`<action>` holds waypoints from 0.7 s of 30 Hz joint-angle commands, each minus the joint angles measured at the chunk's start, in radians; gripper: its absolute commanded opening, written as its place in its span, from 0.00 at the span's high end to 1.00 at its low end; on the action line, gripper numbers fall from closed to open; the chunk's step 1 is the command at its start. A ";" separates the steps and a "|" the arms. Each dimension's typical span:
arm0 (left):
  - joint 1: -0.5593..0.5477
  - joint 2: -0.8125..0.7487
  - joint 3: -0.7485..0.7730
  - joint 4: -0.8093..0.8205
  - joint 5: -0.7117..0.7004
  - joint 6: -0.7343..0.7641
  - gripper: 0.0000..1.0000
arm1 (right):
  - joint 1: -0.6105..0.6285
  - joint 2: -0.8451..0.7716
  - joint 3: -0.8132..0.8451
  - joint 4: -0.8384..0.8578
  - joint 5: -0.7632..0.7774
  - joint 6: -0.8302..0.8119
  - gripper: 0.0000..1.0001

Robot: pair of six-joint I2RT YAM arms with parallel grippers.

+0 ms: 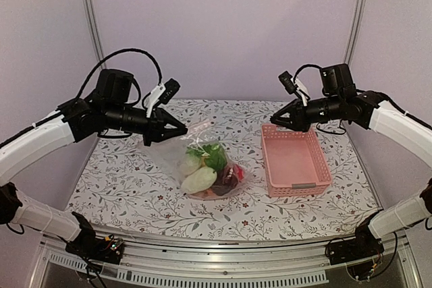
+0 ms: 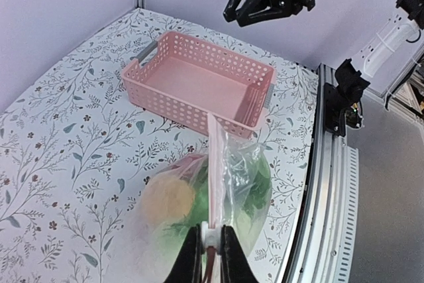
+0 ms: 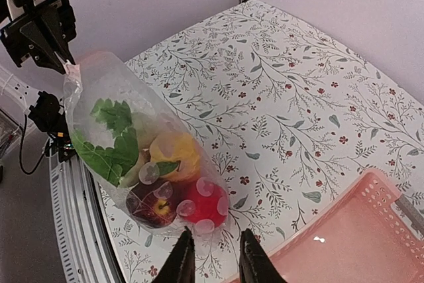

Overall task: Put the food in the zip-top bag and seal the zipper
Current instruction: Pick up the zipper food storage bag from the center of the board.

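Observation:
The clear zip-top bag (image 1: 202, 163) lies mid-table with its mouth corner lifted. The food shows through it: a white oblong piece (image 1: 198, 180), green leaves (image 3: 109, 137), a yellow piece (image 3: 173, 154), a red one (image 3: 205, 203) and a dark purple one (image 3: 151, 205). My left gripper (image 2: 211, 233) is shut on the white slider at the end of the pinkish zipper (image 2: 216, 177), which runs away from the fingers. My right gripper (image 3: 213, 256) hovers above the table between bag and basket, its jaws a little apart with nothing between them.
An empty pink lattice basket (image 1: 322, 160) stands right of the bag, close to it in the left wrist view (image 2: 199, 87). The table's metal front rail (image 2: 324, 183) runs along the near edge. Walls close in the back and both sides.

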 commanded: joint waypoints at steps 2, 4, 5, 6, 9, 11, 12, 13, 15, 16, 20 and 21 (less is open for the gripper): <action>0.011 -0.047 -0.053 0.069 0.029 -0.058 1.00 | 0.093 0.041 0.106 0.009 -0.147 -0.004 0.58; 0.005 -0.019 -0.044 0.116 0.046 -0.069 1.00 | 0.150 0.086 0.160 0.000 -0.166 -0.019 0.48; 0.003 0.001 -0.030 0.127 0.056 -0.070 1.00 | 0.168 0.109 0.185 -0.001 -0.188 -0.017 0.44; -0.003 0.019 -0.014 0.131 0.065 -0.069 1.00 | 0.180 0.150 0.205 0.003 -0.215 -0.006 0.42; -0.016 0.070 0.036 0.132 0.091 -0.070 1.00 | 0.209 0.247 0.259 0.012 -0.277 0.035 0.37; -0.025 0.086 0.049 0.139 0.102 -0.069 1.00 | 0.229 0.292 0.288 0.012 -0.281 0.040 0.35; -0.028 0.092 0.053 0.144 0.104 -0.069 0.99 | 0.236 0.307 0.300 0.015 -0.284 0.039 0.35; -0.030 0.096 0.057 0.148 0.110 -0.069 0.99 | 0.241 0.329 0.309 0.022 -0.290 0.041 0.35; -0.033 0.102 0.060 0.160 0.122 -0.069 0.99 | 0.249 0.356 0.325 0.032 -0.290 0.049 0.35; -0.033 0.104 0.062 0.165 0.127 -0.070 0.98 | 0.251 0.372 0.336 0.039 -0.287 0.053 0.35; -0.036 0.121 0.073 0.166 0.133 -0.070 0.98 | 0.255 0.402 0.368 0.057 -0.327 0.054 0.41; -0.035 0.126 0.077 0.162 0.135 -0.068 0.98 | 0.255 0.408 0.377 0.059 -0.341 0.056 0.42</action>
